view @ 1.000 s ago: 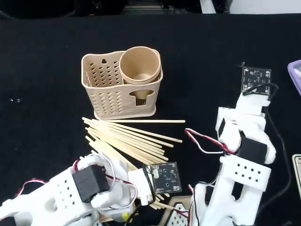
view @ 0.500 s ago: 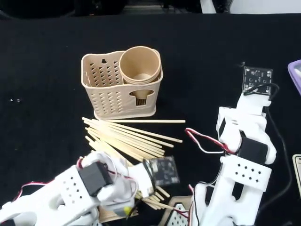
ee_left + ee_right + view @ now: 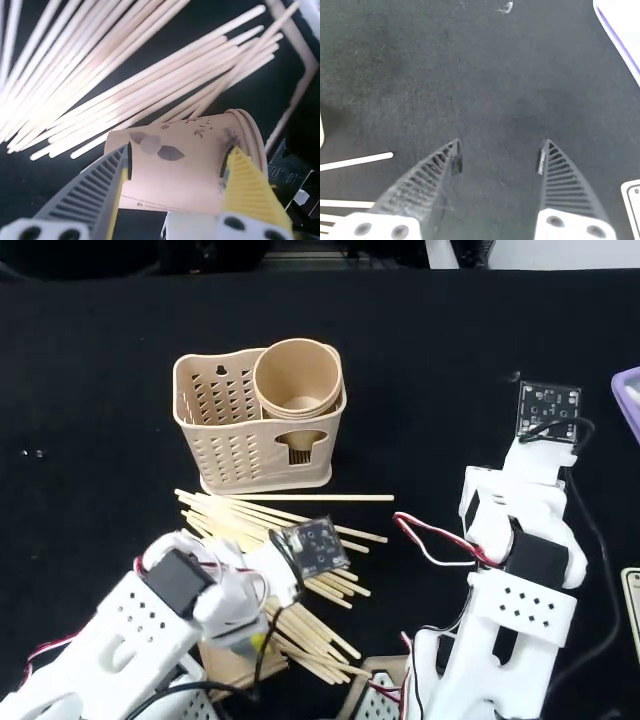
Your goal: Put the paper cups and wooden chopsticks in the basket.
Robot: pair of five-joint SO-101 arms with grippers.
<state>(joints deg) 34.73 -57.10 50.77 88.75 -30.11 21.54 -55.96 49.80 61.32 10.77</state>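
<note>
Left gripper [image 3: 180, 149] is open above a paper cup [image 3: 185, 175]. One finger sits near the base end and the other just short of the rim, so it's set to hold the cup lengthwise. The cup is still on the table [image 3: 480, 340].

Risks, as I read them:
- The wall is thin paper, so squeezing too hard would dent or fold it. Too light a squeeze and the tapered side could slide out on the way to the basket [image 3: 240, 450].
- The cup is on its side and would need turning upright to nest in the stacked cups [image 3: 298, 375]. Tilted, it could catch the rim and tip out.
- The chopsticks [image 3: 125, 85] lie loose right next to the cup. A low swing of the arm would scatter them further.

The cup under the left gripper is light tan with a grey leaf print and a rolled rim, and I see no crush marks. The stacked cups are plain tan, standing in one end compartment of the basket. The wooden chopsticks [image 3: 290, 530] are pale and fanned across the table between the basket and the left arm.

Right gripper [image 3: 497, 150] is spread wide, empty, over bare table well away from the cup.
</note>
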